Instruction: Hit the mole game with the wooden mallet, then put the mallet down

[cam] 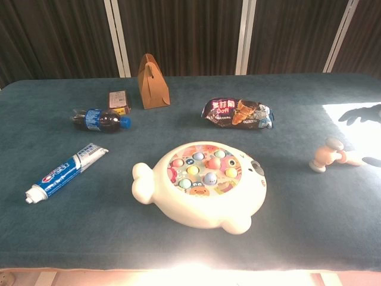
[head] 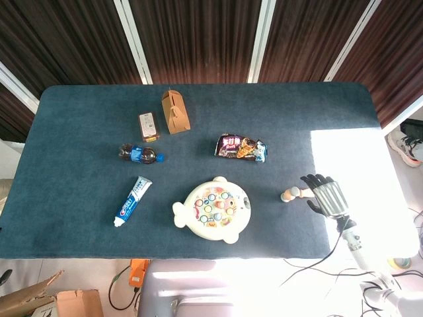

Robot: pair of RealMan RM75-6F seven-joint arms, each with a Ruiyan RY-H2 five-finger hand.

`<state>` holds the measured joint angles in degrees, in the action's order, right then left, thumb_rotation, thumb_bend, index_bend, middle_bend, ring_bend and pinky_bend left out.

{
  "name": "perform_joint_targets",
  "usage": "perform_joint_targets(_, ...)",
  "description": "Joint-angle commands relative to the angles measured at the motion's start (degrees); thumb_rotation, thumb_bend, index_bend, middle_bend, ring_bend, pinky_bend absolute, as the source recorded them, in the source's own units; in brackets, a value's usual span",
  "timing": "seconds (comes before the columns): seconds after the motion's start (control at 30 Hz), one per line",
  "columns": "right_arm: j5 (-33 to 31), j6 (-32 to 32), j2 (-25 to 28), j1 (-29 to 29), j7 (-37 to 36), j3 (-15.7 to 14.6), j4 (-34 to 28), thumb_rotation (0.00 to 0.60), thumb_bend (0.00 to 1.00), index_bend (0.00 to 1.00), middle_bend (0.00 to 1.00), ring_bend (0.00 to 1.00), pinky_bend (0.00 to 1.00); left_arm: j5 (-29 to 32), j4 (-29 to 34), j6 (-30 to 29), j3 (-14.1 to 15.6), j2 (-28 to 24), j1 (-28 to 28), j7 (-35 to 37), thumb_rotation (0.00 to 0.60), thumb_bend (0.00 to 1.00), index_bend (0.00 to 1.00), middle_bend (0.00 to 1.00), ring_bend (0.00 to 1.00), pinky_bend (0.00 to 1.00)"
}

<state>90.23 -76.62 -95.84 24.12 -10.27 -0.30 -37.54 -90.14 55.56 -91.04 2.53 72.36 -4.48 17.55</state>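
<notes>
The mole game [head: 213, 209] [cam: 202, 182], a cream fish-shaped toy with coloured moles on top, sits near the table's front edge at the middle. To its right the wooden mallet [head: 291, 194] [cam: 331, 155] lies on the blue cloth, its head pointing toward the game. My right hand [head: 328, 196] hovers just right of the mallet with fingers spread and nothing in it; in the chest view only dark fingertips [cam: 363, 115] show at the right edge. My left hand appears in neither view.
A snack bag [head: 240, 148] lies behind the game. A brown paper box [head: 174, 111], a small carton [head: 149, 126], a cola bottle [head: 139, 154] and a toothpaste tube [head: 133, 201] sit to the left. Bright sunlight washes out the table's right end [head: 357, 172].
</notes>
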Motion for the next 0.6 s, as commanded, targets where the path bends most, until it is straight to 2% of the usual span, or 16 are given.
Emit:
perform_joint_targets(0.03,-0.21,-9.48,5.57,-6.62,0.84,-0.12,-9.37,0.6,0.16,0.11,0.16,0.12,0.32,-0.99,0.46,-0.71,0.42,0.26,0.16,0.75,0.6,0.2,0.0,0.0,0.0,0.07)
perform_joint_targets(0.17,-1.61,-16.06,14.29,-15.17,9.5,-2.59,-24.73,0.6,0.16,0.05,0.03,0.0,0.16,-3.83,2.18,-3.16,1.21,0.84,0.63,4.12,0.6,0.2,0.0,0.0,0.0,0.07)
perform_joint_targets(0.3,-4.45,-17.5,21.11,-20.14,15.6,-4.0,-37.85,0.6,0.16,0.0,0.0,0.0,0.02,-6.54,1.79,-5.81,1.96,2.38,1.03,7.98,0.6,0.19,0.0,0.0,0.0,0.07)
perform_joint_targets(0.4,-4.1,-18.03,23.94,-21.32,16.17,-4.32,-42.48,0.6,0.16,0.0,0.0,0.0,0.0,-7.3,2.86,-4.01,3.14,2.22,1.52,6.59,0.6,0.18,0.0,0.0,0.0,0.07)
perform_joint_targets(0.6,-3.09,-16.2,25.9,-21.8,16.91,-4.66,-45.07,0.6,0.16,0.0,0.0,0.0,0.0,-8.27,5.0,-2.51,4.32,1.88,2.22,4.6,0.6,0.18,0.0,0.0,0.0,0.07)
